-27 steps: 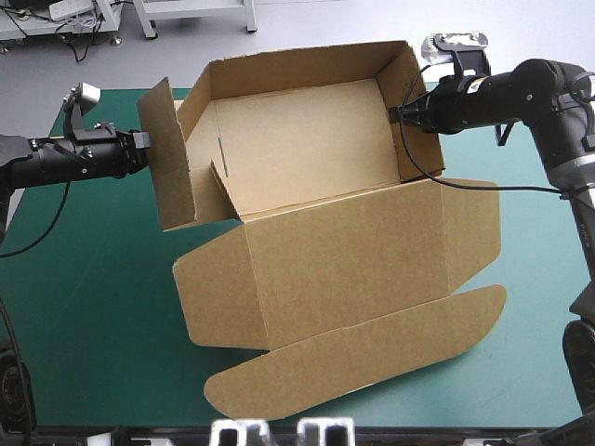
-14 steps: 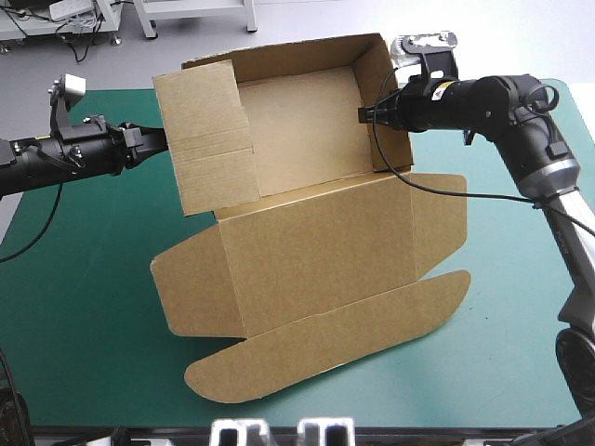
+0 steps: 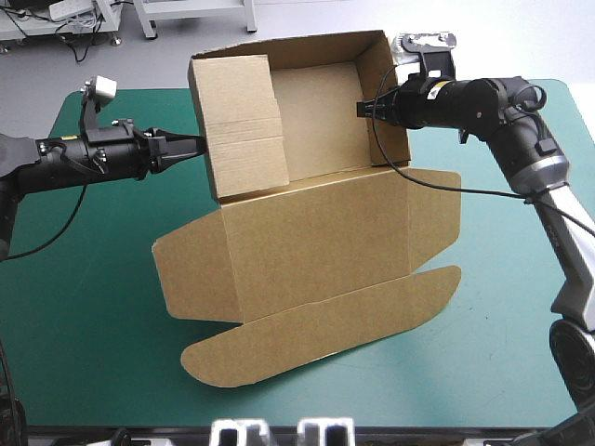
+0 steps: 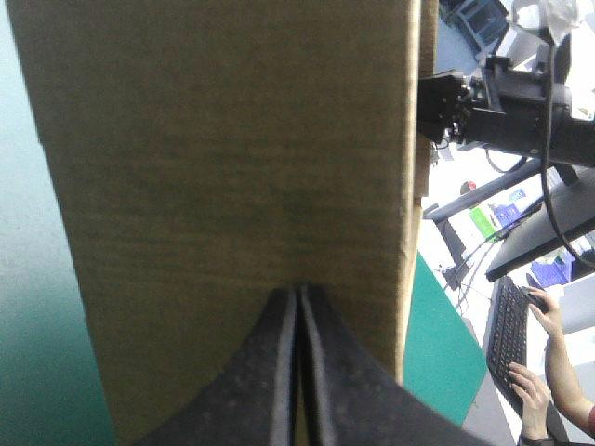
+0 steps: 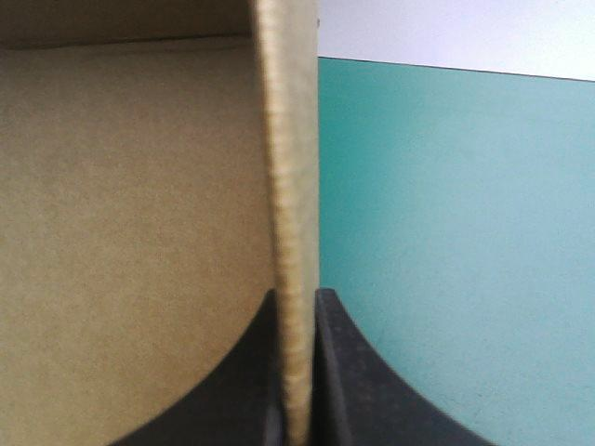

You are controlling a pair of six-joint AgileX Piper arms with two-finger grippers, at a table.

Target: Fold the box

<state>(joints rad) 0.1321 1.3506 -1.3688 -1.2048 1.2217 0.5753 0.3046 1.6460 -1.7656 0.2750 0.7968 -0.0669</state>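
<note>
The brown box [image 3: 316, 242] stands as an open tray at the table's far side, its lid [image 3: 325, 279] lying flat toward the front. My left gripper [image 3: 197, 146] is shut, its tip pressed against the outer face of the left side flap [image 3: 242, 125], which stands upright across the tray's left end. In the left wrist view my left gripper [image 4: 299, 293] meets in one arch against that brown board [image 4: 232, 139]. My right gripper [image 3: 363, 110] is shut on the upright right wall [image 3: 390, 102]. That wall [image 5: 290, 186] runs edge-on between the right gripper's [image 5: 297, 307] fingers.
The teal-green cover [image 3: 84, 279] lies bare to the left and front-left of the box, and to the right [image 3: 502, 307] of the lid. The lid's rounded front flap [image 3: 325, 339] reaches close to the table's near edge.
My left gripper has moved right, swinging the left side flap from splayed outward to upright across the tray's end. The right gripper kept its hold as the whole box shifted a little leftward.
</note>
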